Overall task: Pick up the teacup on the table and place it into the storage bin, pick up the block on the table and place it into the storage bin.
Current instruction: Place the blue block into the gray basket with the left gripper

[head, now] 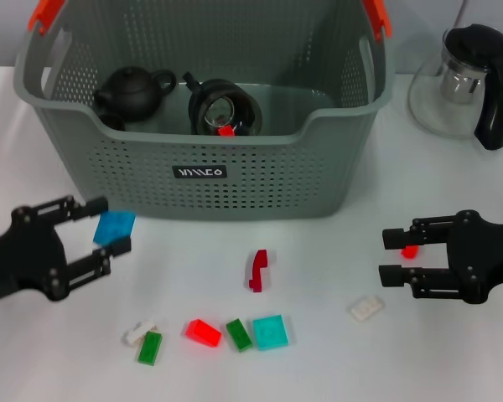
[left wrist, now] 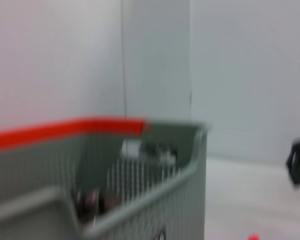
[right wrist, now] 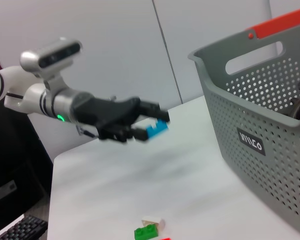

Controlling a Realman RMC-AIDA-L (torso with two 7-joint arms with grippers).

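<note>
1. Currently the left gripper (head: 102, 227) hangs off the table (head: 318, 368) in front of the bin's (head: 260, 180) left corner, its fingers clamped on a blue block (head: 114, 226).
2. From the right wrist view, that block (right wrist: 156, 129) sits at the fingertips, clear of the surface and short of the bin (right wrist: 270, 130).
3. Right gripper (head: 391, 255) hovers at the right side, fingers apart, nothing between them. A small red block (head: 410, 250) lies on the table just by the upper finger.
4. Bin stands at the back centre, orange handles (head: 46, 14) at the rim, black label (head: 200, 172) on the front wall. Inside: a dark teapot (head: 134, 90) on the left, a black round glass-topped vessel (head: 223, 106) beside it; cannot tell if a teacup is among them.
5. Loose blocks on the table in front of the bin: dark red piece (head: 257, 270) in the middle; below it a row of white (head: 137, 332), green (head: 150, 347), red (head: 203, 332), green (head: 239, 334), teal (head: 270, 331); another white one (head: 365, 308) nearer the right gripper.
6. Glass pot with black lid and handle (head: 468, 79) stands right of the bin, apart from it.
7. Left wrist view shows the bin's rim (left wrist: 155, 192) and orange handle (left wrist: 70, 129), blurred.
</note>
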